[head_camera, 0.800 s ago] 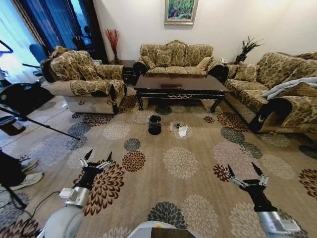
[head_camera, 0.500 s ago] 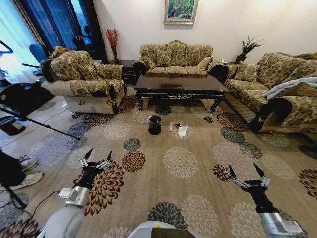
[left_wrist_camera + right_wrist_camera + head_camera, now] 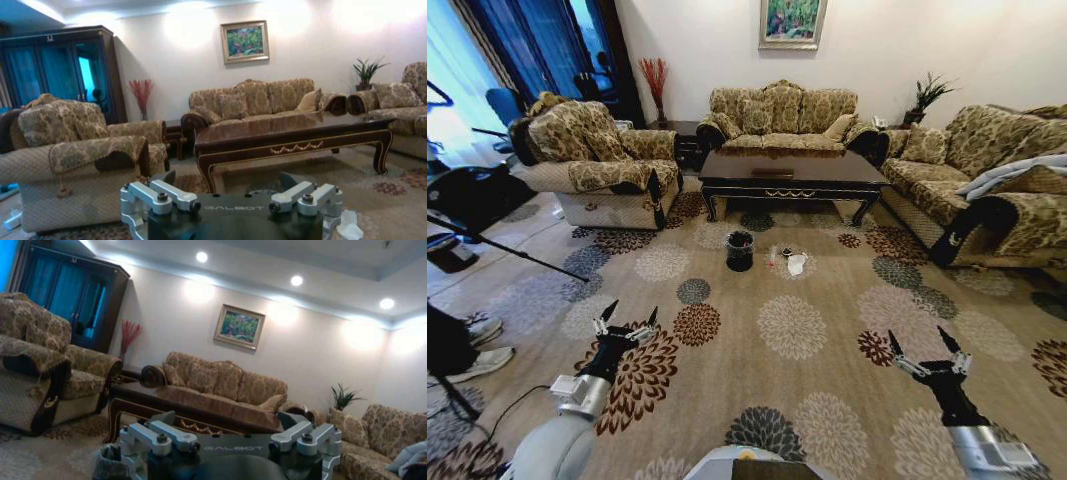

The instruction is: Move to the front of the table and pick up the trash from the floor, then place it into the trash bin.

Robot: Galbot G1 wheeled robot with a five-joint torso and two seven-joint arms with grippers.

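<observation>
Carpeted floor: trash (image 3: 796, 264) beside trash bin (image 3: 740, 251), before table (image 3: 791, 170).

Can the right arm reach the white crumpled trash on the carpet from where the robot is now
Probably not. The right gripper hangs open near the robot, while the white trash lies far ahead beside the trash bin, open carpet between.

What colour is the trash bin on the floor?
Black, with a greyish bag over the rim of the trash bin; clearest in the head view.
</observation>
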